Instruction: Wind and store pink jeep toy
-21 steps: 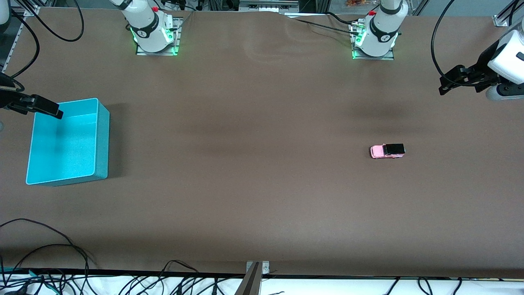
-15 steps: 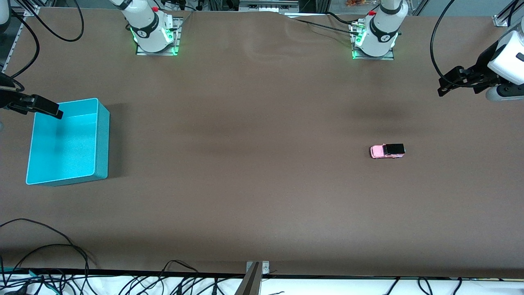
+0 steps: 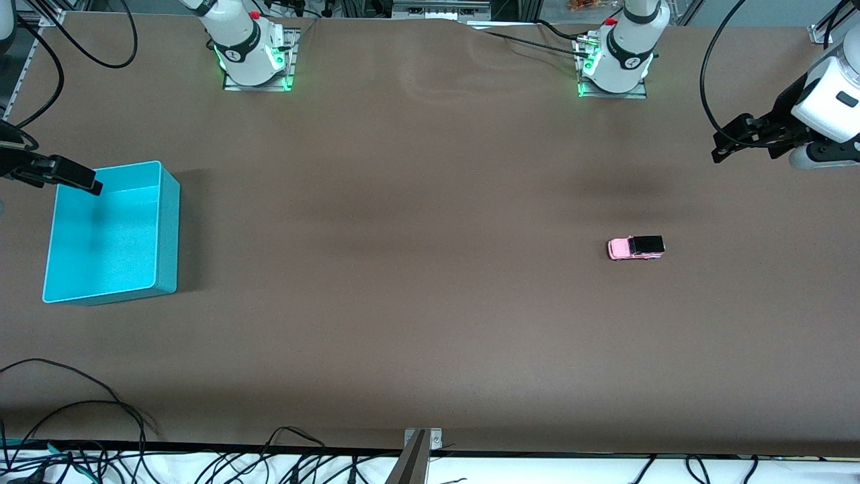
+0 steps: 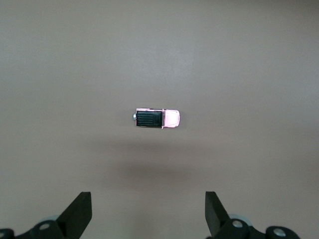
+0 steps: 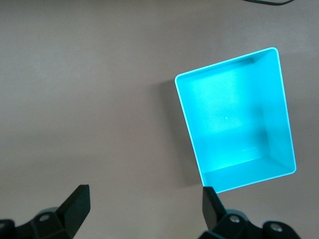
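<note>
The pink jeep toy [image 3: 635,248] [image 4: 157,118] sits on its wheels on the table [image 3: 430,282], toward the left arm's end and well apart from everything else. It is a small boxy car with a glossy light-pink body and a flat black rectangular roof; a tiny pale nub shows at its roofed end in the left wrist view, too small to identify.

The table is a wide, matte brown sheet with a faint grain and soft shadow bands. At the right arm's end stands a bin [image 3: 111,232] [image 5: 234,119], a turquoise rectangular plastic box with rounded corners, smooth walls and a finely speckled floor, with nothing in it.

The left gripper [image 3: 729,138] [image 4: 148,214] hangs in the air over the table at its own end, jaws spread wide and holding nothing. The right gripper [image 3: 70,176] [image 5: 144,209] waits over the bin's rim, jaws likewise apart and holding nothing.

Black cables [image 3: 74,430] trail along the near edge; both arms are cut off by the frame.
</note>
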You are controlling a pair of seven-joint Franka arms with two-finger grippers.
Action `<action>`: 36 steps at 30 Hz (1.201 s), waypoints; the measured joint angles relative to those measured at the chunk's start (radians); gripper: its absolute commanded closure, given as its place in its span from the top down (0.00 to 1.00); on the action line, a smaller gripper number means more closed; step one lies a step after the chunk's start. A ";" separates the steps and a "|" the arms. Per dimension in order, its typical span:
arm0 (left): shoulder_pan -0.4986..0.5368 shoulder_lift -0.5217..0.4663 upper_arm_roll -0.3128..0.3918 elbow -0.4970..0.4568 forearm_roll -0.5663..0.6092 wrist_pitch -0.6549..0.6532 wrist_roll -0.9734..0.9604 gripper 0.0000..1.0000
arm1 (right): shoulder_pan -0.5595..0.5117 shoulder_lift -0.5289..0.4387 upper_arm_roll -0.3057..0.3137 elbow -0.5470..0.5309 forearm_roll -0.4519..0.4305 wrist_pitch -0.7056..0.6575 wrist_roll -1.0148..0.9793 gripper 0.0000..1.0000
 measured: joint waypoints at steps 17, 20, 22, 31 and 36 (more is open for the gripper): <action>0.000 -0.007 -0.002 -0.004 -0.001 0.000 -0.003 1.00 | 0.000 -0.003 -0.002 0.000 0.000 0.000 0.000 1.00; 0.001 -0.007 -0.002 -0.008 -0.001 0.000 -0.003 1.00 | 0.000 -0.003 -0.002 0.000 0.000 0.000 0.000 1.00; 0.002 -0.006 -0.001 -0.010 -0.001 0.000 -0.003 1.00 | 0.000 -0.003 -0.002 0.000 0.000 0.000 0.000 1.00; 0.004 0.004 -0.001 -0.007 -0.001 0.011 -0.004 1.00 | 0.000 -0.003 -0.002 0.000 0.000 0.000 0.000 1.00; 0.007 0.009 0.002 0.005 -0.001 0.016 -0.005 1.00 | 0.000 -0.003 -0.002 0.000 0.000 0.000 0.000 1.00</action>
